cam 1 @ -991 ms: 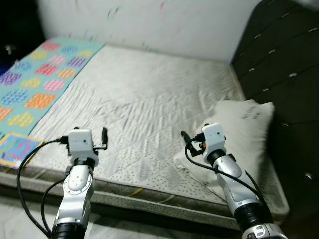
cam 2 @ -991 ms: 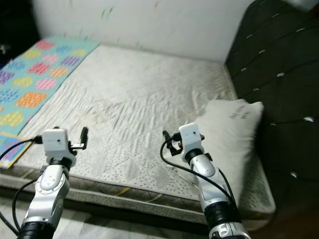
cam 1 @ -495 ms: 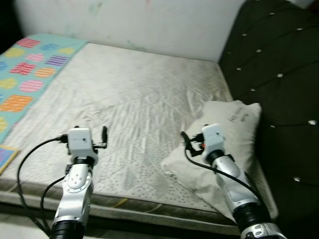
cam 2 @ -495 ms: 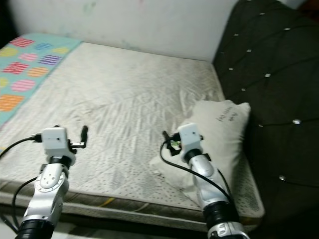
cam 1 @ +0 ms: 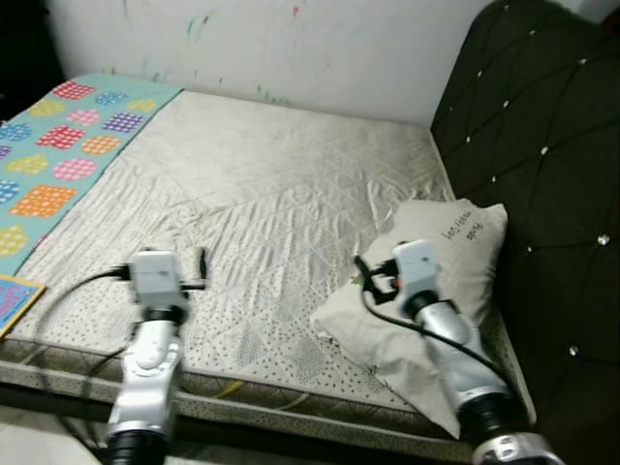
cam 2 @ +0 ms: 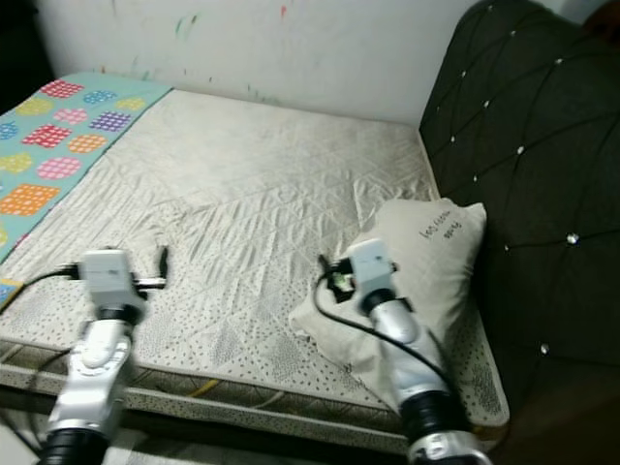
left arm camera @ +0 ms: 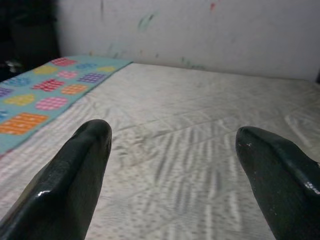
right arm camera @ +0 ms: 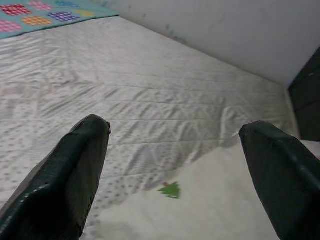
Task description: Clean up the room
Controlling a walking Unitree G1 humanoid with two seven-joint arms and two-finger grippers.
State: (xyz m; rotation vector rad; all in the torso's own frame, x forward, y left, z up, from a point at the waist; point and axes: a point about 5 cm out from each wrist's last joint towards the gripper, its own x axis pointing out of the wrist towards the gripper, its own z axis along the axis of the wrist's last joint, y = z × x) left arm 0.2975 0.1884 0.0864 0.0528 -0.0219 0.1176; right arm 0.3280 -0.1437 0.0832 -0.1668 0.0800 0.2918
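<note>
While both arms are raised over the near edge of the mattress (cam 1: 281, 194), neither one holds anything. The left gripper (left arm camera: 175, 175) hangs above the near left part of the bare quilted surface with its two fingers spread wide, nothing between them. The right gripper (right arm camera: 175, 170) is likewise spread wide and hovers just over the near left corner of the pillow (cam 1: 455, 252), close to it but, as far as I can tell, not touching.

That pillow looks like the thing to deal with. It lies on the right side of the mattress, skewed, its far end leaning toward the dark padded headboard (cam 1: 542, 145) and its near corner spilling toward the mattress edge. A small green mark (right arm camera: 171, 190) shows on its cover in the right wrist view. My judgement is that the right arm is placed here because it is just being held raised, pointing forward, while my body turns and moves beside the bed.

On the far left a bright patterned blanket (cam 1: 58, 165) lies flat along the mattress, well apart from both arms. The white wall (cam 1: 291, 39) behind carries a few coloured smudges.
</note>
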